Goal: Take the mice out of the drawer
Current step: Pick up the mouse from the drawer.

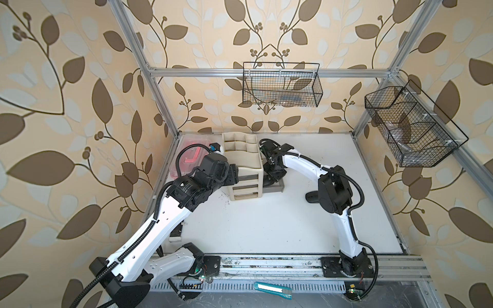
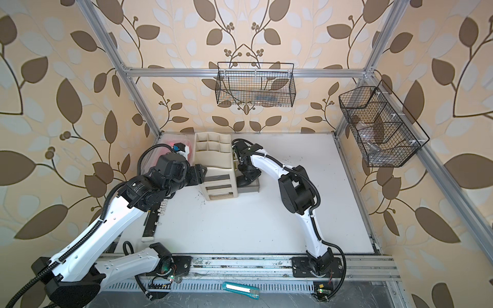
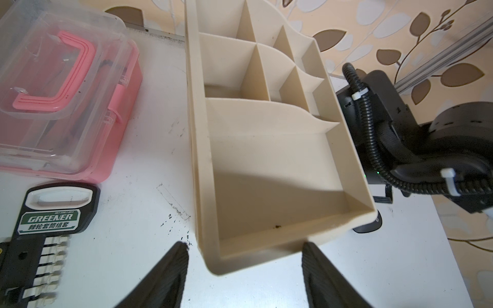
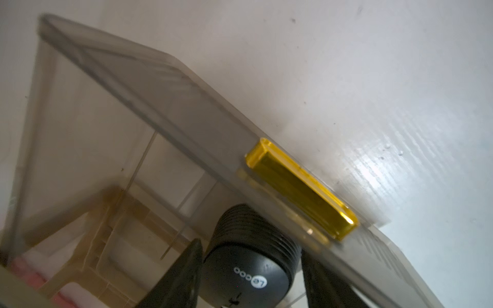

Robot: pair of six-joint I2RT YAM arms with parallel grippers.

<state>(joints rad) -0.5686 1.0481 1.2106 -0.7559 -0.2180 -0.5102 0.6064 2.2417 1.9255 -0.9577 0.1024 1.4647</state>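
While straddling beige plastic organizer [image 3: 266,149], left gripper [image 3: 244,244] agape, opens right gripper [image 4: 250,248] around black oval mouse [image 4: 246,272] in grey drawer [image 4: 160,88]; second black mouse [image 1: 311,198] out.

Pink clear-lidded box [image 3: 64,101] just beside a black socket set [image 3: 50,221]; teal utility knife [image 1: 273,289] well apart.

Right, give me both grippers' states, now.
Left gripper: open, jaws straddling the end of the beige organizer, not clamped on it.
Right gripper: opening around a black mouse.
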